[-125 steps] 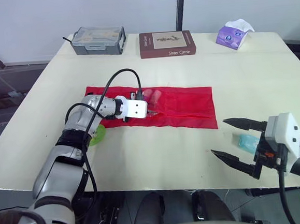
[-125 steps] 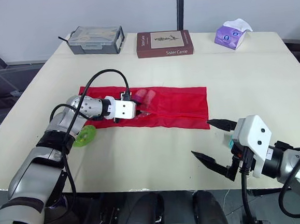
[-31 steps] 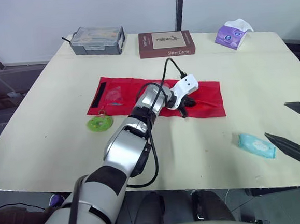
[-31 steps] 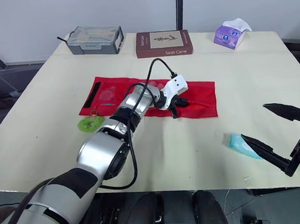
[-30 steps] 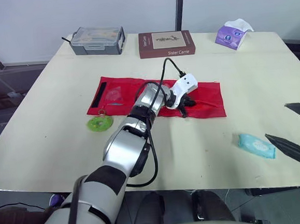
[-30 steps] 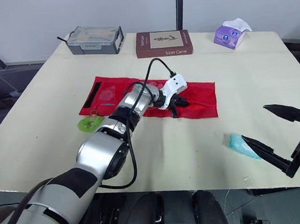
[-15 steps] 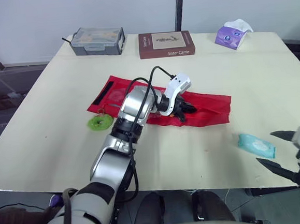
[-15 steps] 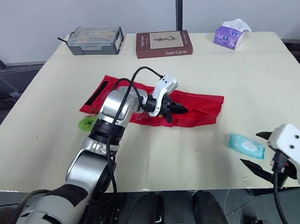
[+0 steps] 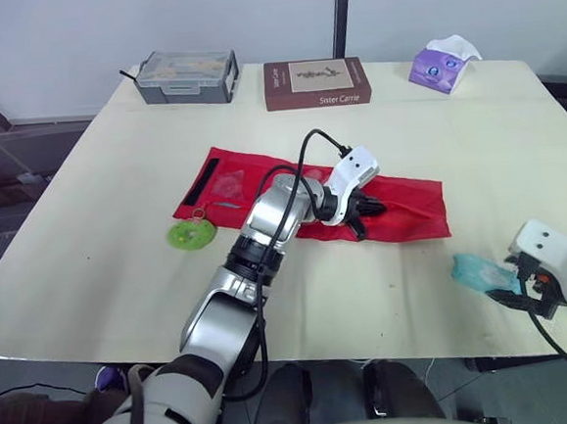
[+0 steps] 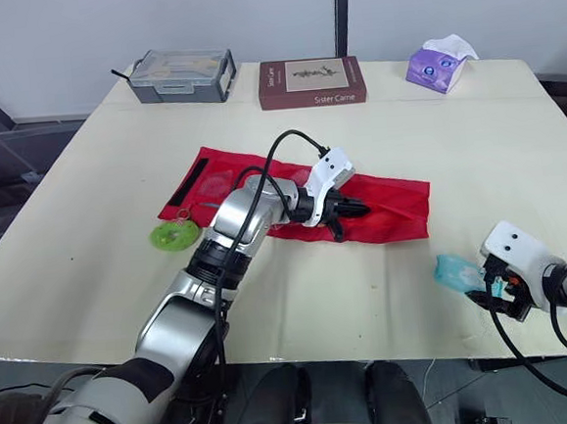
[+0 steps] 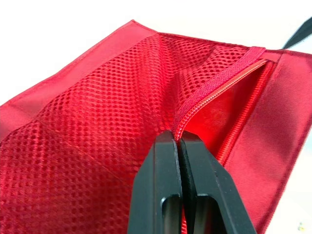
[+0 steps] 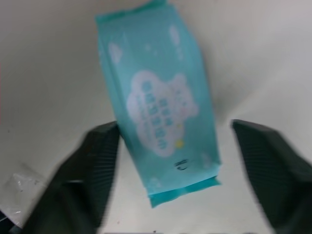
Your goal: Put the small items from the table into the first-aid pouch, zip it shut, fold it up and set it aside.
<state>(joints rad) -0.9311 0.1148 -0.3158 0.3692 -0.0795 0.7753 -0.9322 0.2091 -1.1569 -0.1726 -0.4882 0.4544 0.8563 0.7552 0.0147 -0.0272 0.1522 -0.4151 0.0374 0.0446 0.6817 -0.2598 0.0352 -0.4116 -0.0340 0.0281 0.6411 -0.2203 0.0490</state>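
The red first-aid pouch point(image 9: 416, 211) lies flat across the middle of the table. My left gripper point(image 9: 370, 208) is shut on its zipper point(image 11: 214, 83) near the pouch's right end; beyond my fingertips the slit is still parted. Small items point(image 9: 227, 185) show through the mesh pocket at the pouch's left end. A green round tag point(image 9: 192, 234) lies on the table just in front of the pouch's left end. At the front right, a teal wipes packet point(image 12: 161, 117) lies between the open fingers point(image 12: 97, 165) of my right gripper point(image 9: 506, 288), one of them right up against its edge.
Along the far edge stand a grey plastic box point(image 9: 188, 75), a brown book point(image 9: 316, 82) and a purple tissue pack point(image 9: 443, 65). The teal packet point(image 10: 455, 272) lies close to the table's front right edge.
My left gripper has slid right along the zipper, dragging the pouch's right end slightly right. My right gripper has come down and forward, its fingers now astride the teal packet.
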